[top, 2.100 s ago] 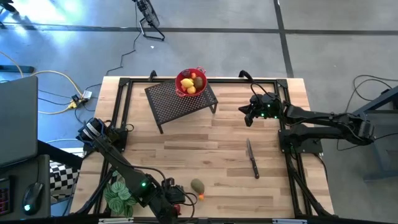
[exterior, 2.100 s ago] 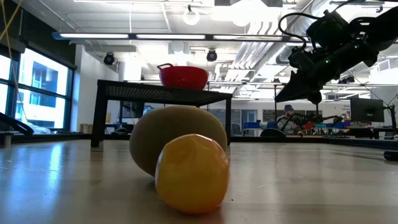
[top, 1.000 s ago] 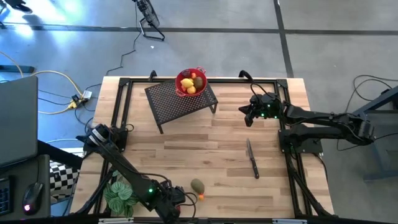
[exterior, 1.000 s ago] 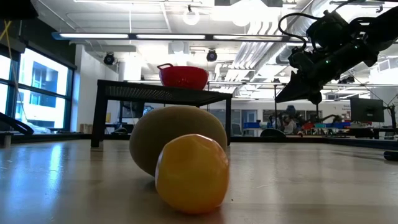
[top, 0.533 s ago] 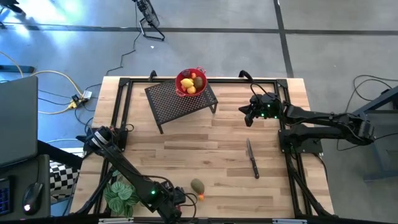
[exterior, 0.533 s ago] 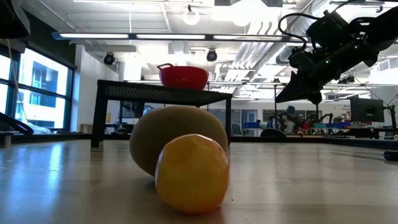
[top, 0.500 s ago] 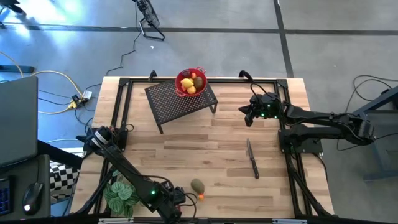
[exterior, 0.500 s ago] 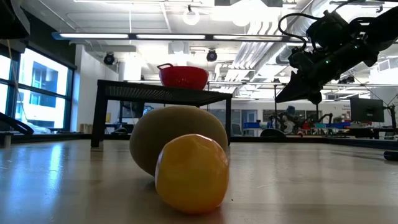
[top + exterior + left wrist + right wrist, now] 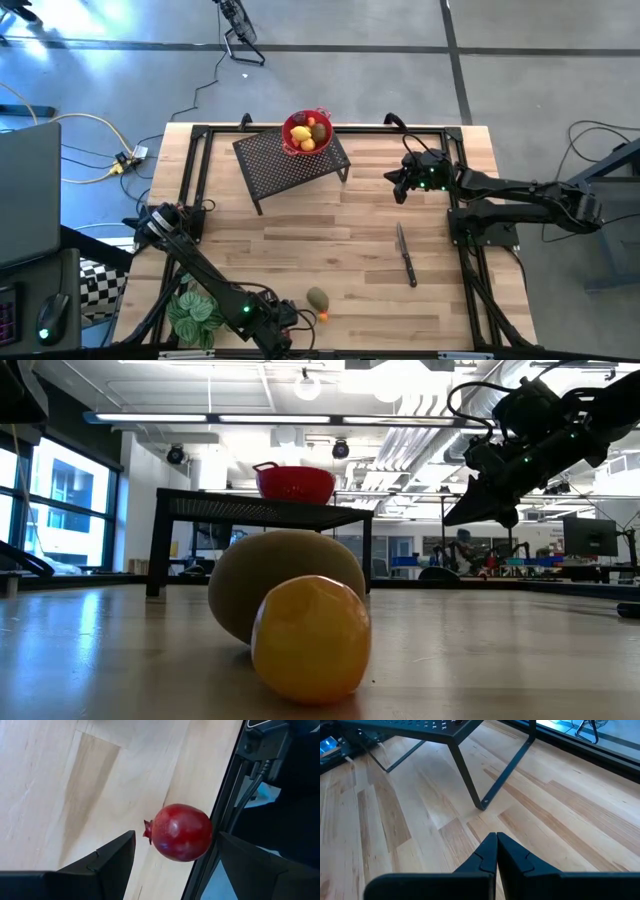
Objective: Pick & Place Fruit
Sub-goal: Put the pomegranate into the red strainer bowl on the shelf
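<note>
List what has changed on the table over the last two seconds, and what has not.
The left arm swung a little: its elbow by the table's left edge shifted, and the left gripper edged toward the olive-green fruit along the near edge. Its fingers stand open around a dark red fruit, not clamping it. The right gripper, shut, the knife, the red bowl and the small orange fruit stayed put.

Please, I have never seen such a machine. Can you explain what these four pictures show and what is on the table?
Two dark robot arms work at a wooden table. One picture looks down from above, one looks level across the tabletop, and two come from cameras on the wrists. The left hand, at the near edge, is open around a red pomegranate without gripping it. The right hand waits shut in the air. On the table lie a knife, an olive fruit, a small orange one, and a red bowl on a black stand.
</note>
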